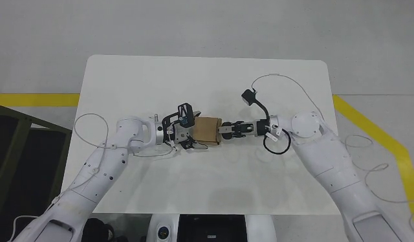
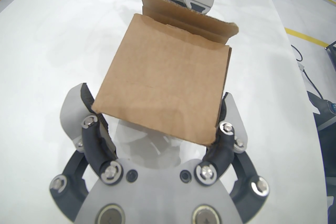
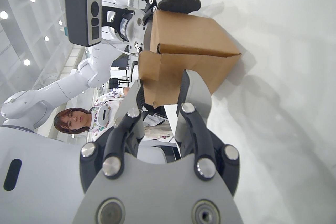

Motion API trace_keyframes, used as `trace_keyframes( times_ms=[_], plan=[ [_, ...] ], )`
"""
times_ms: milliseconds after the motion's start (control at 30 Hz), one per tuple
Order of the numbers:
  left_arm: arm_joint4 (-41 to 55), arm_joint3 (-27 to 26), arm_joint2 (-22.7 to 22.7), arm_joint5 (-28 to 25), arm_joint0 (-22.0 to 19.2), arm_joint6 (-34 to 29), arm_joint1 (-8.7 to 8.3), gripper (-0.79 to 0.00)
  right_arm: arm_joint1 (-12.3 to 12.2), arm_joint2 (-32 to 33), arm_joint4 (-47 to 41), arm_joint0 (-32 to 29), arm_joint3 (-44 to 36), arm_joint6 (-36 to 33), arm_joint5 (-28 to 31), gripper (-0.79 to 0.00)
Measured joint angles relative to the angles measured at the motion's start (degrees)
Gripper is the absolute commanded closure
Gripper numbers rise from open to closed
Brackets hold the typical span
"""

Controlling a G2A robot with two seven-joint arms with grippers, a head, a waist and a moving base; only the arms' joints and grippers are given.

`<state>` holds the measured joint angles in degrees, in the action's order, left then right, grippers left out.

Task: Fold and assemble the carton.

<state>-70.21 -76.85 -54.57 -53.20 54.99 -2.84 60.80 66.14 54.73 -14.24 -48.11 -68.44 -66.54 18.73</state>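
Carton [image 1: 207, 130] is up above mid-worktop [image 1: 129, 80] between your two arms, and you're holding it with the left gripper. Left gripper [image 2: 156, 109] is clamping its fingers [image 2: 72, 112] across the carton end facing that arm, one pad on each side wall. Right gripper [image 3: 164, 92] has its part-open fingers against the end flap [image 3: 157, 72] on the opposite end, which is standing out from the box body, not folded in.
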Motion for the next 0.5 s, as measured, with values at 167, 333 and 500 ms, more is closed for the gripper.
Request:
trace_keyframes(
  times_ms=[167,333,500],
  plan=[
    [-0.1,-0.1,-0.1,0.1,0.1,0.1,0.04,-0.785,0.0,-0.4,1.6,0.6,0.1,0.0,-1.2,-0.225],
    [-0.3,-0.2,-0.2,0.1,0.2,0.1,0.07,-0.785,-0.2,-0.4,3.8,0.8,-0.8,-0.2,-3.2,-0.206],
    [-0.3,-0.3,-0.3,0.1,0.2,0.1,0.09,-0.785,-0.5,-0.1,5.6,0.7,-1.9,-0.1,-4.9,-0.175]
  ],
)
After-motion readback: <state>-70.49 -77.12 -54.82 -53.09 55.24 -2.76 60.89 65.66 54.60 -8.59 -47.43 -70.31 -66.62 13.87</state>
